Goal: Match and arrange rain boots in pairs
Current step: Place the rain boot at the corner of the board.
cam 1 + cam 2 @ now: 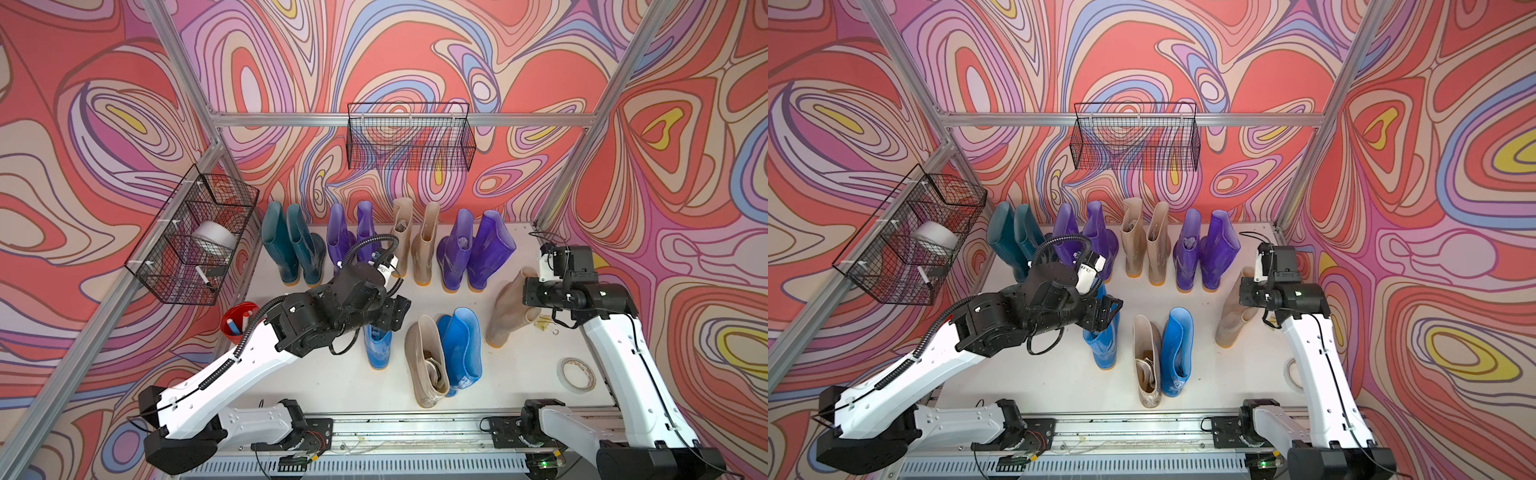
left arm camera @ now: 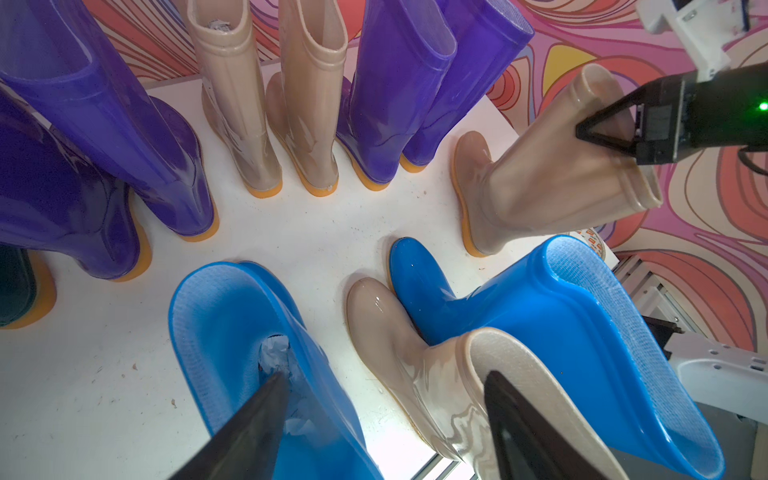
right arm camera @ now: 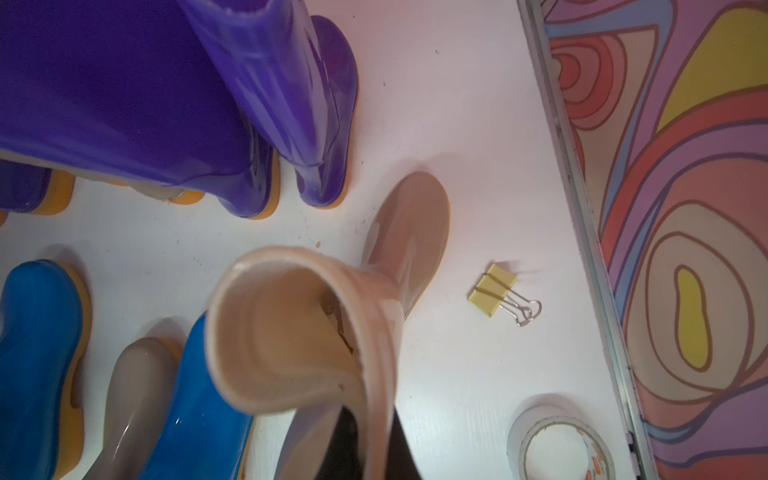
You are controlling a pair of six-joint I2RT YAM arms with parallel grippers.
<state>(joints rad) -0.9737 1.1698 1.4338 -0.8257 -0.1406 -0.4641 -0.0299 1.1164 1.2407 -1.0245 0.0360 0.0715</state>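
The right gripper [image 2: 586,133] pinches the cuff of the tilted glossy beige rubber boot [image 2: 540,183] at the right, likely to pair it, while the left gripper [image 2: 388,376] hangs wide open and empty.

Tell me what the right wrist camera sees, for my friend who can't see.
The right gripper pinches the top rim of a beige rain boot on a white table. Purple boots and blue boots stand nearby, plus a yellow binder clip and a tape roll.
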